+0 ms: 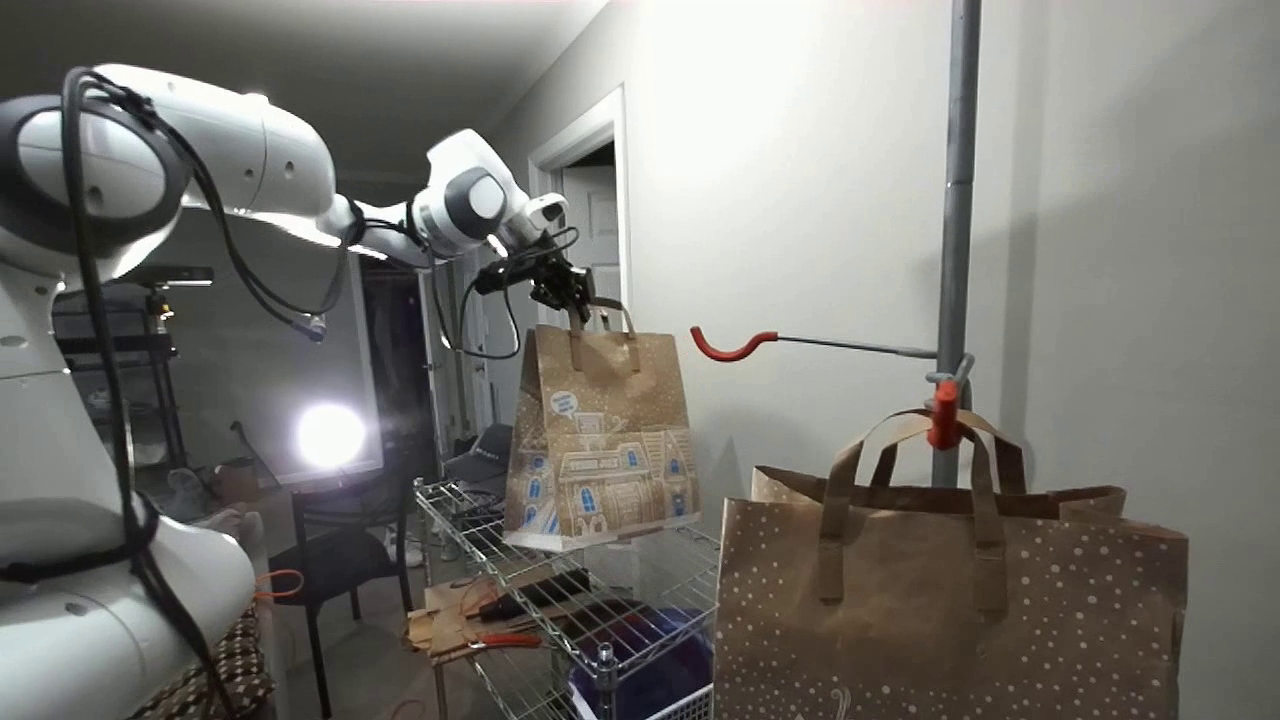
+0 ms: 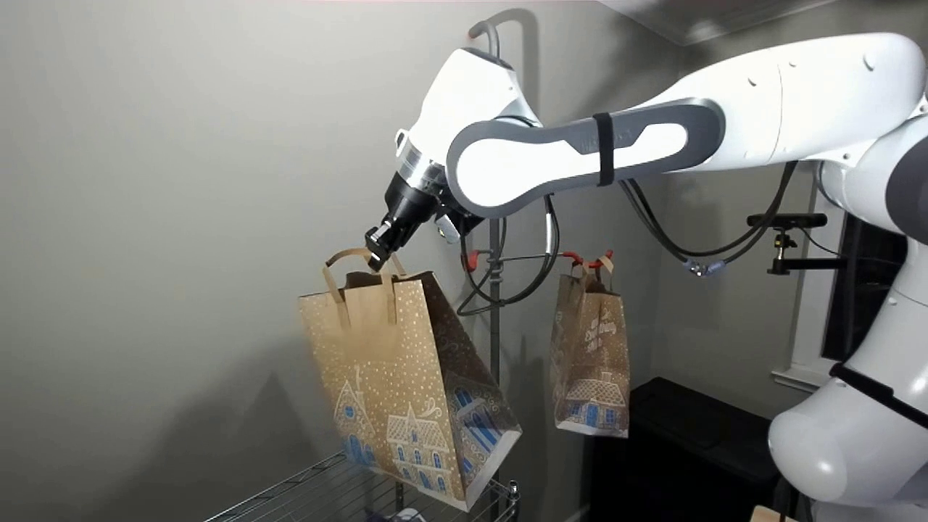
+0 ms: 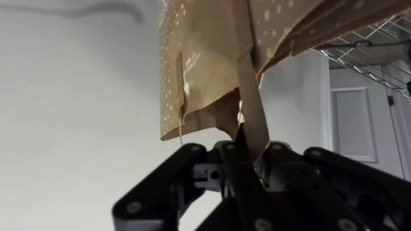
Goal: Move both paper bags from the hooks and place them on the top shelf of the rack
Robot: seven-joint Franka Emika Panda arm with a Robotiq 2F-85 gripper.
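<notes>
One brown speckled paper bag [image 1: 610, 440] hangs by a handle from my gripper [image 1: 583, 300]; it also shows in an exterior view [image 2: 384, 341] and the wrist view [image 3: 208, 57]. The gripper [image 2: 378, 250] is shut on its handle strap, seen between the fingers [image 3: 250, 154]. The bag is tilted, its bottom over the top shelf [image 1: 680, 570] [image 2: 290, 496]; whether it touches is unclear. The other paper bag [image 1: 950, 630] [image 2: 591, 355] hangs on an orange-red hook [image 1: 943, 415]. The other hook [image 1: 735, 350] [image 2: 473, 261] is bare.
The grey pole [image 1: 960, 200] stands beside the rack, its hook arms sticking out. Purple items [image 1: 650, 660] are on a lower shelf. A black chair [image 1: 335, 550] and cardboard with tools [image 1: 450, 610] are near the rack. A black box [image 2: 681, 435] stands below the hanging bag.
</notes>
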